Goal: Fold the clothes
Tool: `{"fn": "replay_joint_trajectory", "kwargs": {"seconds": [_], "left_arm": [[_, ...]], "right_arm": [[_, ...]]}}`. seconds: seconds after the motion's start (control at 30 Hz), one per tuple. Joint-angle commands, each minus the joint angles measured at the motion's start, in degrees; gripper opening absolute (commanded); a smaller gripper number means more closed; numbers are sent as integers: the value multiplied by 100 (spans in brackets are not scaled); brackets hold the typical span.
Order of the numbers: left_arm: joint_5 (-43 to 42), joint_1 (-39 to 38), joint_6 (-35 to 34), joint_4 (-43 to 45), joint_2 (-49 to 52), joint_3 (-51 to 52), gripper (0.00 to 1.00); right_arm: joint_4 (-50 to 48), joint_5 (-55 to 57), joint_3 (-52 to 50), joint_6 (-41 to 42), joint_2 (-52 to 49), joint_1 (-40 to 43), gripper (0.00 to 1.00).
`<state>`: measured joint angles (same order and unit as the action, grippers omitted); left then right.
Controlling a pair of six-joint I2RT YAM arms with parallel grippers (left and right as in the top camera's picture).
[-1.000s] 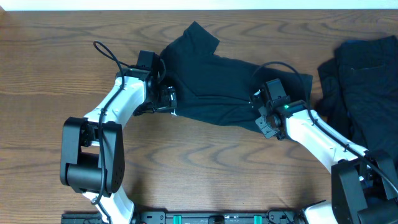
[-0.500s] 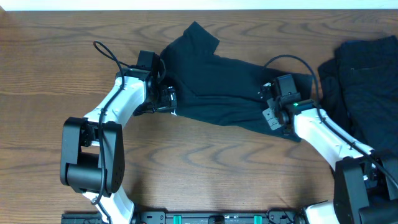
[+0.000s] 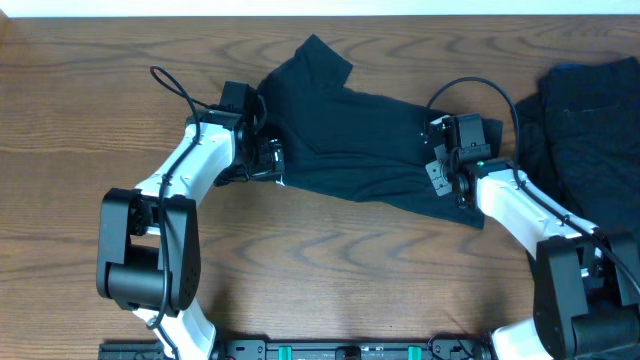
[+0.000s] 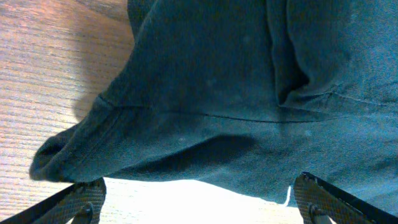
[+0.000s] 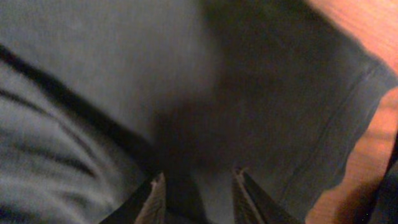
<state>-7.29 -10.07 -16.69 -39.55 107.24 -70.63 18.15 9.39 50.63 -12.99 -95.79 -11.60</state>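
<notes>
The dark T-shirt (image 3: 350,135) lies crumpled across the middle of the wooden table (image 3: 330,270), one sleeve pointing to the far edge. My left gripper (image 3: 272,160) sits at the shirt's left edge, wide open. In the left wrist view the left gripper (image 4: 199,185) frames bare table, with the shirt's hem (image 4: 236,81) just beyond its tips. My right gripper (image 3: 437,152) rests over the shirt's right part. In the right wrist view the right gripper (image 5: 200,176) has its jaws a little apart above the cloth (image 5: 124,68), with nothing pinched between them.
A second heap of dark clothes (image 3: 590,130) lies at the right end of the table, close to the right arm. Bare wood (image 5: 373,143) shows just past the shirt's right hem. The arm bases stand at the near edge.
The right gripper travelled farther back and only slightly to the right. Its jaws then parted and let go of the cloth. The left arm stayed still.
</notes>
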Motion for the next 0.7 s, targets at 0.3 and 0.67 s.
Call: {"fn": "replay_joint_trajectory", "kwargs": {"seconds": [0.3, 0.67], "left_arm": [[48, 13, -7, -4, 35, 28, 98], [48, 13, -9, -4, 35, 28, 98]], "right_arm": [[2461, -68, 946, 435, 1047, 33, 34], [2741, -293, 730, 485, 424, 33, 31]]}}
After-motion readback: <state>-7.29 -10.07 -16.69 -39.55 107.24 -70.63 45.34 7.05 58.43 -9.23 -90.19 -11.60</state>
